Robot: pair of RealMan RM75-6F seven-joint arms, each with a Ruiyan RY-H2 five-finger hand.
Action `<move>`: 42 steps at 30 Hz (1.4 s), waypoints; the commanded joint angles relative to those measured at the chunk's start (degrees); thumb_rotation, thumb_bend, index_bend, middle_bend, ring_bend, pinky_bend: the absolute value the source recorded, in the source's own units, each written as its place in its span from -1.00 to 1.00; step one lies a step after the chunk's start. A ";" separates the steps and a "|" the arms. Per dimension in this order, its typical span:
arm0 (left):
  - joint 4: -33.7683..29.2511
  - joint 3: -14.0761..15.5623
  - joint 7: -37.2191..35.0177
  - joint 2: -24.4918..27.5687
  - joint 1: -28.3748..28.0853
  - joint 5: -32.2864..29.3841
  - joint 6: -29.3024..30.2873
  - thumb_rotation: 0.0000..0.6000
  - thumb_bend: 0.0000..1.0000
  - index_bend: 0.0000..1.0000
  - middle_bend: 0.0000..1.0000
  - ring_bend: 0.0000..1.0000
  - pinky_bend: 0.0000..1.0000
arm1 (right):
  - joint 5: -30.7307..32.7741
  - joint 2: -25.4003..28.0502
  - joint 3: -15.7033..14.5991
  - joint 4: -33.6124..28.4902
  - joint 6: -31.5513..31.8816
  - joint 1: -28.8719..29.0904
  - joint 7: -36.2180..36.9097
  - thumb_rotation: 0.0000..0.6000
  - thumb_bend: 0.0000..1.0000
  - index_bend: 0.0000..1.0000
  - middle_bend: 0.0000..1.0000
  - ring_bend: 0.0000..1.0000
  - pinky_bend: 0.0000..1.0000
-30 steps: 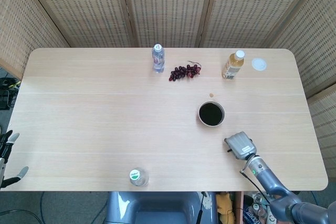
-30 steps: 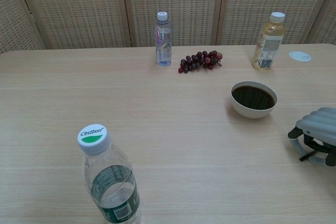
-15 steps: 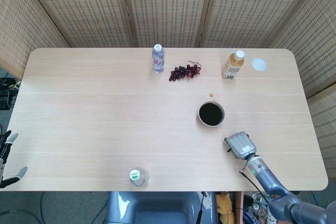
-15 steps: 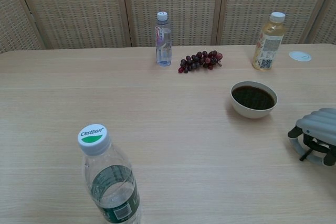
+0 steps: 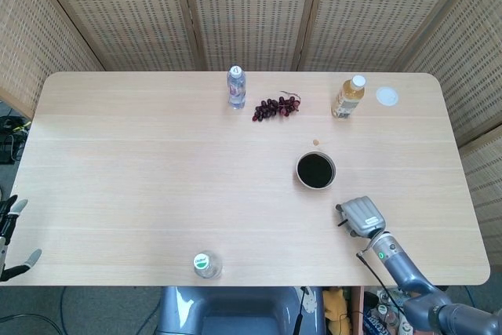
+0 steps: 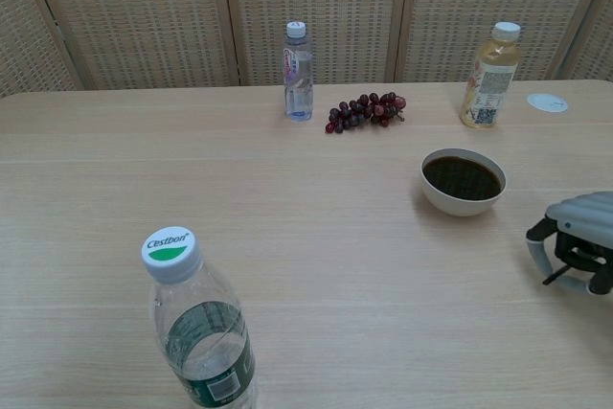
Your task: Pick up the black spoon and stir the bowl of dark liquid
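Down at five o'clock over the pale wooden surface, the grey right hand is starting to lift with fingers curled over a thin black spoon, apparently gripping it. Just toward eleven o'clock of it sits the white bowl of dark liquid. At eight o'clock, off the edge, the left hand shows only in part; I cannot tell its state.

At the right edge of the chest view the right hand is cut off, its palm facing down. A thin dark piece pokes out beneath its curled fingers; that is the black spoon. The left hand is clipped at the head view's lower left. The near bottle runs off the chest view's bottom.
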 commanded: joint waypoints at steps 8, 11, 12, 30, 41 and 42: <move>0.21 -0.07 -0.19 -0.02 -0.01 -0.06 -0.05 1.00 -0.49 -1.00 -1.00 -1.00 -1.00 | 2.71 5.21 3.54 -8.49 -0.98 0.62 7.45 1.00 0.59 0.47 0.90 0.88 1.00; 0.21 -0.05 -0.20 -0.09 -0.07 0.02 -0.12 1.00 -0.49 -1.00 -1.00 -1.00 -1.00 | 3.99 7.74 5.05 -12.18 -2.24 1.28 10.33 1.00 0.60 0.48 0.90 0.89 1.00; 0.20 -0.05 -0.19 -0.11 -0.09 0.04 -0.14 1.00 -0.49 -1.00 -1.00 -1.00 -1.00 | 4.32 8.30 5.42 -13.00 -2.58 1.45 11.06 1.00 0.60 0.48 0.90 0.89 1.00; 0.65 0.05 -0.59 -0.42 0.10 -0.18 -0.26 1.00 -0.49 -1.00 -1.00 -1.00 -1.00 | 12.78 16.94 17.10 -23.47 -15.72 8.49 33.99 1.00 0.61 0.49 0.90 0.89 1.00; 1.01 0.16 -0.89 -0.45 0.56 -0.64 -0.17 1.00 -0.49 -1.00 -1.00 -1.00 -1.00 | 17.61 10.64 18.82 -14.89 -19.76 14.10 36.54 1.00 0.62 0.49 0.90 0.89 1.00; 1.03 0.16 -0.93 -0.43 0.61 -0.66 -0.12 1.00 -0.49 -1.00 -1.00 -1.00 -1.00 | 18.07 9.92 18.61 -13.97 -19.83 14.50 36.17 1.00 0.62 0.49 0.90 0.89 1.00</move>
